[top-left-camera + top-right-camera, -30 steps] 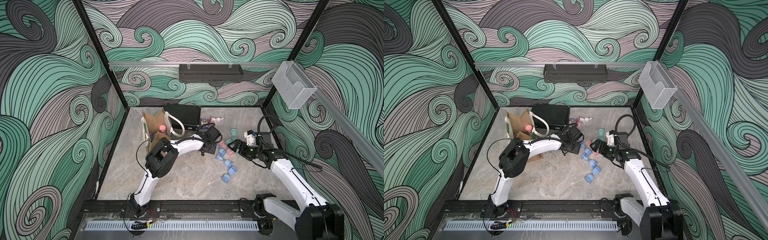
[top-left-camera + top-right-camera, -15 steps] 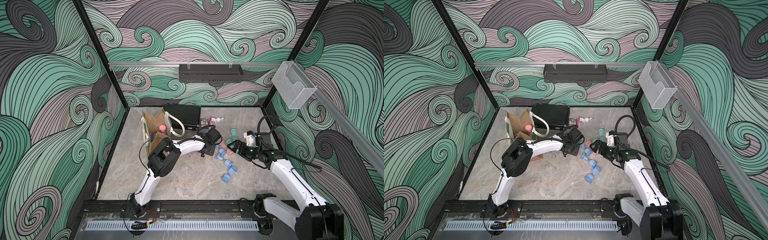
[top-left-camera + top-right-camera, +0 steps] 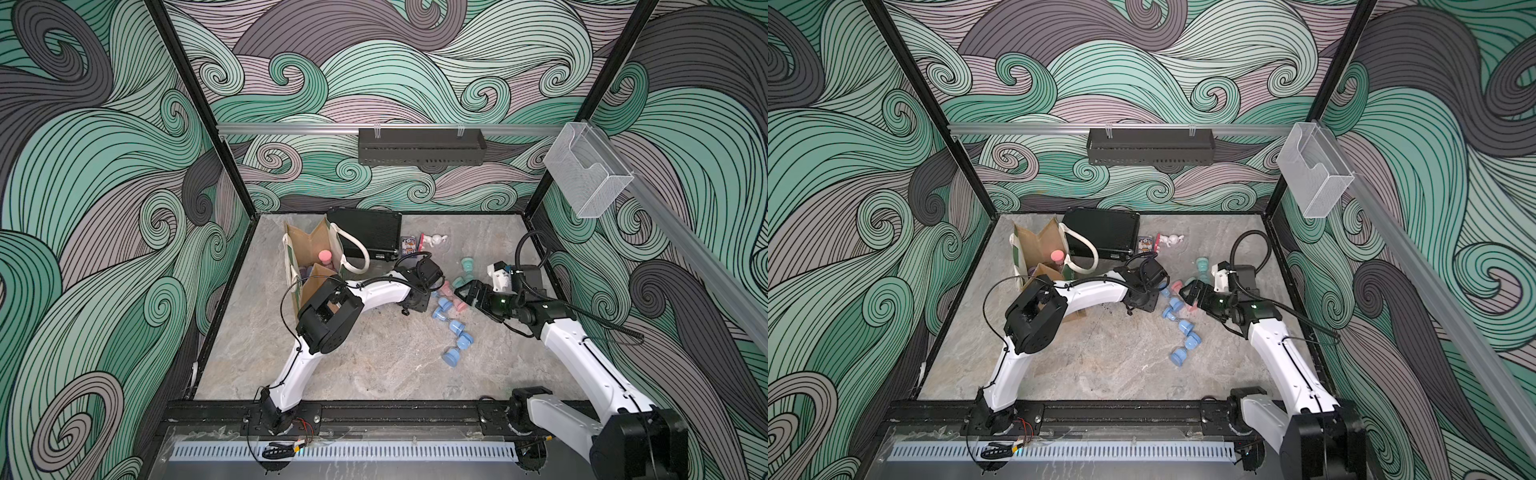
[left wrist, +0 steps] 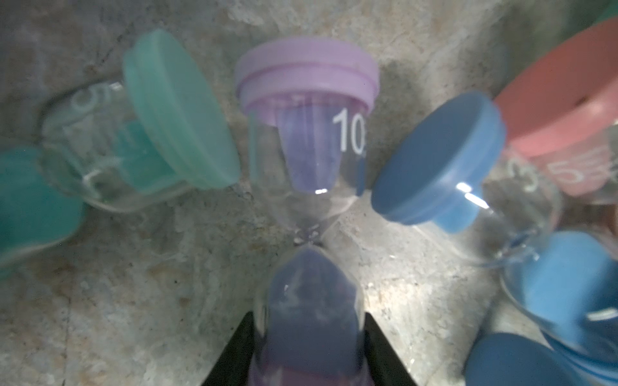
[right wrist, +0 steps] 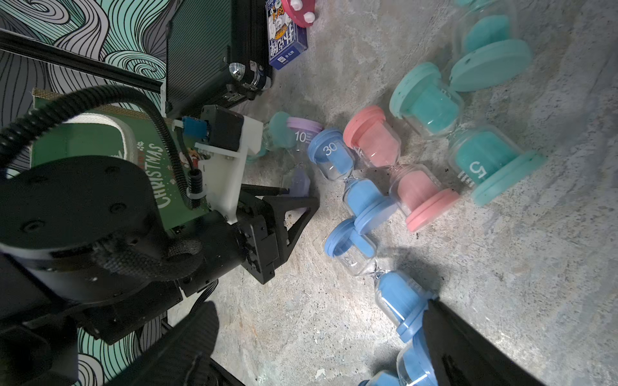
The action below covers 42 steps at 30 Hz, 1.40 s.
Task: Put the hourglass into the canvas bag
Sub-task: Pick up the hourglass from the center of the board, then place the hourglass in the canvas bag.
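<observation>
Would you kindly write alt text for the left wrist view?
A purple hourglass marked 10 lies on the table, one bulb between the fingers of the left pincer. A teal hourglass and a blue hourglass flank it; a pink hourglass lies beyond.

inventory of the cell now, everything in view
canvas bag: 1, tan/green, upright, far left
purple hourglass: 1, purple, lying between left gripper fingers
blue hourglasses: 3, blue, lying chained mid-table
teal hourglasses: 3, teal, around them
pink hourglasses: 2, pink, one lying beside blue, one in bag
black case: 1, black, behind bag
card box: 1, blue, beside case
figurine: 1, white/red, beside card box
wall bins: 2, black and clear, on rails
left gripper: fingers flanking purple hourglass
right gripper: open, hovering by pink hourglass
</observation>
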### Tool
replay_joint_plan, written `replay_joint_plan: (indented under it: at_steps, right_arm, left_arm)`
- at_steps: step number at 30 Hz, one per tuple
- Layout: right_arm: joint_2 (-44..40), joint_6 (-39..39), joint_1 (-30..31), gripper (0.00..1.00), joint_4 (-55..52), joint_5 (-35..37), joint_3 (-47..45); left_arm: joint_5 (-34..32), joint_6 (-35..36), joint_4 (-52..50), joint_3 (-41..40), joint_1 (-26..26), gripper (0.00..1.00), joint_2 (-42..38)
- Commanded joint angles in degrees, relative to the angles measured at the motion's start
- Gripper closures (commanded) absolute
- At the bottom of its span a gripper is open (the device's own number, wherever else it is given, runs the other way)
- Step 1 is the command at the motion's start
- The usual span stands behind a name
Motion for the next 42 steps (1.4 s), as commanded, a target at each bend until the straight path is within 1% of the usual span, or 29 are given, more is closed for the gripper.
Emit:
replay_joint_plan:
  at_steps: [1,4,10,14,16,19,22,26,28,31,33,37,42]
  right_arm:
    - [-1.0,0.01,-0.15,0.0,-0.75,-1.36,1.21]
    - [-1.6,0.01,-0.07,0.0,-1.18,-1.45,1.59]
    - [-3.32,1.18,0.45,0.0,-2.48,-2.28,2.7]
    - [-4.55,1.43,1.31,0.0,-3.94,-2.4,4.15]
    - [-5.03,1.4,2.26,0.0,-4.49,-2.54,4.83]
    - [-5.4,1.41,4.49,0.0,-4.86,-2.3,5.76]
    - [-4.7,1.46,7.17,0.0,-4.94,-2.69,6.96]
    - [-3.24,1.16,11.99,0.0,-4.47,-2.52,9.1]
    - [-2.49,1.49,14.08,0.0,-3.74,-2.36,9.83]
    - [-1.66,2.19,16.94,0.0,-1.22,-2.48,10.69]
    - [-1.01,2.82,19.25,0.0,1.1,-2.06,11.25]
    - [0.8,3.34,23.0,0.0,6.07,-1.85,12.17]
    - [4.36,4.92,25.78,0.01,11.5,-1.86,14.05]
  left_arm:
    - [-1.82,0.53,2.02,-2.54,-0.46,0.64,-6.42]
    - [-1.49,1.32,6.16,-6.99,-0.49,0.65,-11.33]
    - [-3.92,3.3,4.13,-9.13,-0.47,0.7,-18.18]
    - [-3.68,4.95,3.03,-11.11,-0.52,0.71,-24.95]
    - [-3.8,5.86,1.92,-11.89,-0.52,0.74,-28.45]
    - [-6.69,6.46,-0.08,-13.3,-0.48,0.74,-33.96]
    - [-9.12,9.04,-2.02,-14.41,-0.37,0.75,-39.3]
    - [-15.02,11.66,-5.81,-15.42,-0.3,0.77,-47.15]
    - [-17.49,12.0,-8.69,-15.0,0.15,0.77,-49.87]
    - [-20.11,12.03,-14.44,-13.17,1.67,0.77,-52.22]
    - [-21.15,11.54,-18.1,-11.91,3.56,0.77,-53.04]
    - [-21.29,10.86,-22.35,-10.46,8.02,0.78,-53.9]
    - [-16.07,11.88,-23.6,-8.87,16.61,0.79,-52.22]
